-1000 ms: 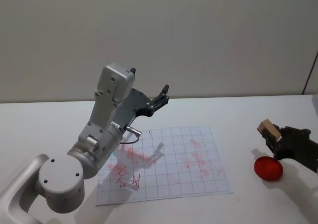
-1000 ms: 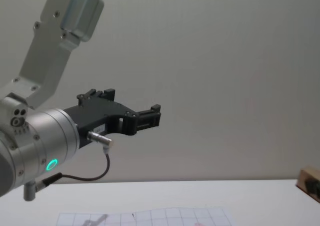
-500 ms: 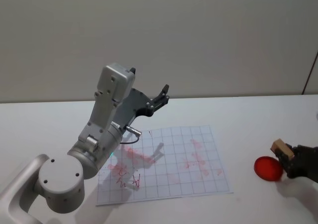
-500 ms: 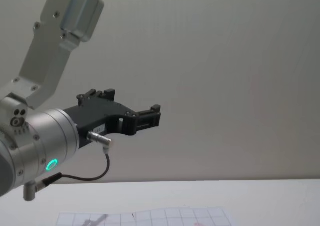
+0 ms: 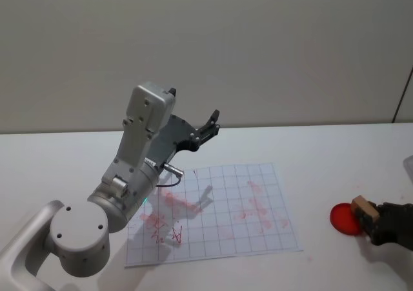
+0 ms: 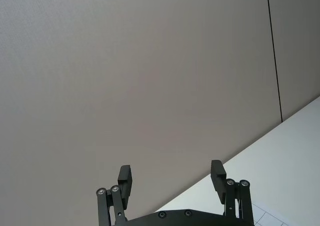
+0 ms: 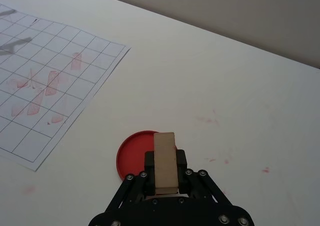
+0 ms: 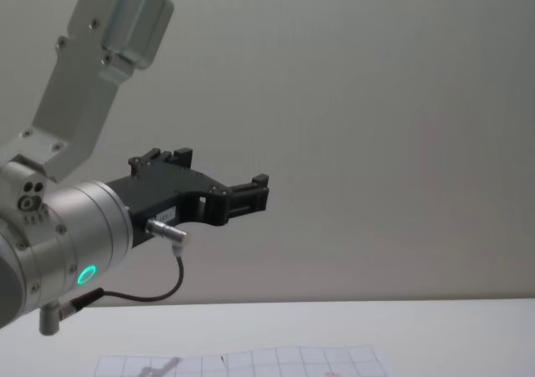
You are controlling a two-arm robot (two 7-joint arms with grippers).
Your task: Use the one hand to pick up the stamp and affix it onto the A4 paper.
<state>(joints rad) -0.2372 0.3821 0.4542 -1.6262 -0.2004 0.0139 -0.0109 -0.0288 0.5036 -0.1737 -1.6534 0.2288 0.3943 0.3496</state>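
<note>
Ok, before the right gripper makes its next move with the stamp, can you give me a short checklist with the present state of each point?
1. Stamp held between the fingers of the right gripper: ok.
2. Stamp over the red ink pad: ok; whether it touches the pad: cannot tell.
3. A4 paper lies flat on the table: ok.
4. Free grid squares left on the paper for a new print: ok.
5. Left gripper open, raised above the paper's far left part, away from the stamp: ok.

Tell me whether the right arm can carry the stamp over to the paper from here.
Probably yes: the right end effector grips the stamp over the red pad, with bare table before the paper.
</note>
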